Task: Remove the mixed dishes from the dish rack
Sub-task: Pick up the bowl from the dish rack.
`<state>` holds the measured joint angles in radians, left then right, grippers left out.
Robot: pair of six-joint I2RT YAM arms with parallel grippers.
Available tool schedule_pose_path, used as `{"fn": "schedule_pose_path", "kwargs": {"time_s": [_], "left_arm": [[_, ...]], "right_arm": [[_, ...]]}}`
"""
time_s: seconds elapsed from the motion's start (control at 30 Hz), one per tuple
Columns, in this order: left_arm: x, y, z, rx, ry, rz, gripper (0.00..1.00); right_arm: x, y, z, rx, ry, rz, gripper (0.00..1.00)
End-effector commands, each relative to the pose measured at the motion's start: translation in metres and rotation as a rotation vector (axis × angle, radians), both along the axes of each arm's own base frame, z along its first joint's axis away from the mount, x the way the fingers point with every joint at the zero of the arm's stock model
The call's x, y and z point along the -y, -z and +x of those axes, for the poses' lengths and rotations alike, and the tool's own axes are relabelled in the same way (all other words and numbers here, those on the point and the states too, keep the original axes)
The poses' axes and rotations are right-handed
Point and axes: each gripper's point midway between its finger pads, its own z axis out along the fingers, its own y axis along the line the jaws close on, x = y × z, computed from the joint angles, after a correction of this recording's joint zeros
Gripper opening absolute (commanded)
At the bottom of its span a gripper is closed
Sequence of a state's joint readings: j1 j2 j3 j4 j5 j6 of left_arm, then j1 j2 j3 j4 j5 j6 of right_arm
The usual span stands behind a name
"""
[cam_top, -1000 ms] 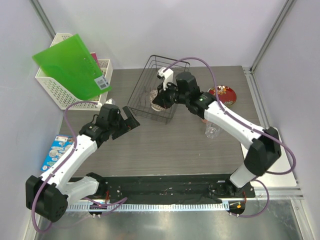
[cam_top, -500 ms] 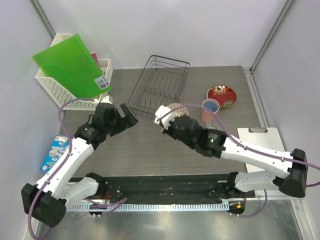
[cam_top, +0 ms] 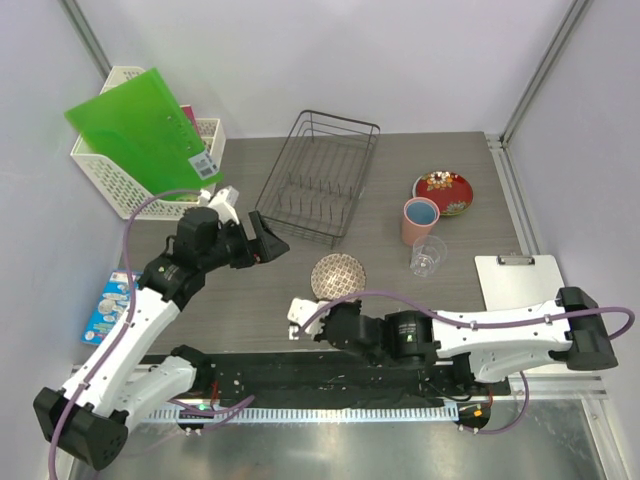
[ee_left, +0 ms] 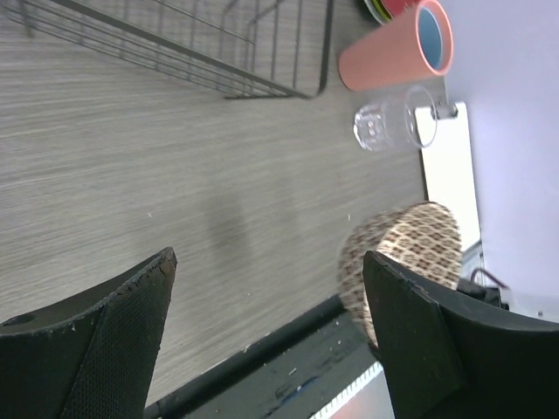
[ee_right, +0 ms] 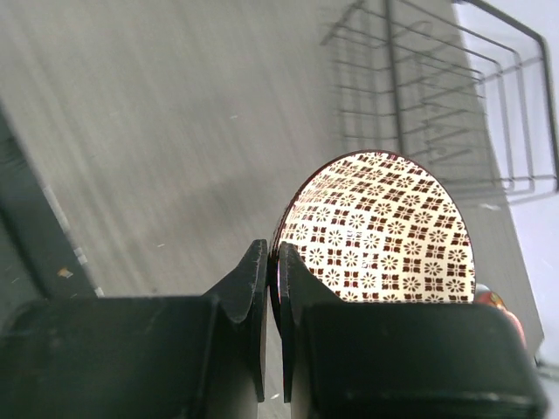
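Black thin-wire rectangular dish rack [cam_top: 318, 185]: stands at the back middle of the grey wood-grain table [cam_top: 250, 295]. White bowl with reddish-brown lattice pattern [cam_top: 338, 275]: out of the rack, near the table's front edge, in front of the rack and well apart from it; held by its rim, with a patterned face turned toward the overhead camera; whether it touches the table cannot be told. Right gripper [ee_right: 272, 255]: clenched on the bowl's rim, both black fingers pressed against the thin edge, arm stretched low along the table's front edge. Left gripper [ee_left: 262, 323]: released, jaws spread wide with nothing between them, hovering over bare table near the rack's near left corner. Pink cylindrical cup [cam_top: 418, 220], light blue inside: upright on the table, right of the rack. Clear plastic cup [cam_top: 428, 256]: just beside the pink cup, on its near side. Red patterned round plate [cam_top: 444, 190]: flat on the table, just behind the pink cup. White clipboard [cam_top: 520, 285]: at the table's right edge. White plastic lattice basket [cam_top: 100, 180] holding a green folder [cam_top: 145, 135]: back left corner.
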<state>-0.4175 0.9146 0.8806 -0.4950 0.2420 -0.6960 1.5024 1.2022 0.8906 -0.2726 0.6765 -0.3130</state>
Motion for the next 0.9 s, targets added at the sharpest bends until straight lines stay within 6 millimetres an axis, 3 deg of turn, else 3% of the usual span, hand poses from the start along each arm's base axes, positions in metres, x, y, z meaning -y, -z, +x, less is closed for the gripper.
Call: {"fn": "schedule_pose_path", "kwargs": {"time_s": [0.0,0.13,0.43,0.7,0.87], "left_arm": [[0.017,-0.008,-0.014,0.064,0.139,-0.043,0.86],[0.023,-0.01,-0.019,0.088,0.174,-0.035,0.84],[0.047,0.011,-0.035,0.083,0.285,0.039,0.77],[0.046,0.041,-0.044,0.007,0.317,0.14,0.73],[0.045,0.043,-0.046,0.008,0.316,0.164,0.71]], "right_arm": [[-0.016,-0.01,-0.006,0.007,-0.027,0.087,0.01],[-0.037,-0.012,-0.02,-0.071,-0.096,0.139,0.01],[-0.075,-0.014,-0.048,-0.216,-0.215,0.213,0.01],[-0.075,-0.04,-0.051,-0.228,-0.23,0.302,0.01],[-0.067,-0.049,-0.05,-0.221,-0.219,0.321,0.01]]}}
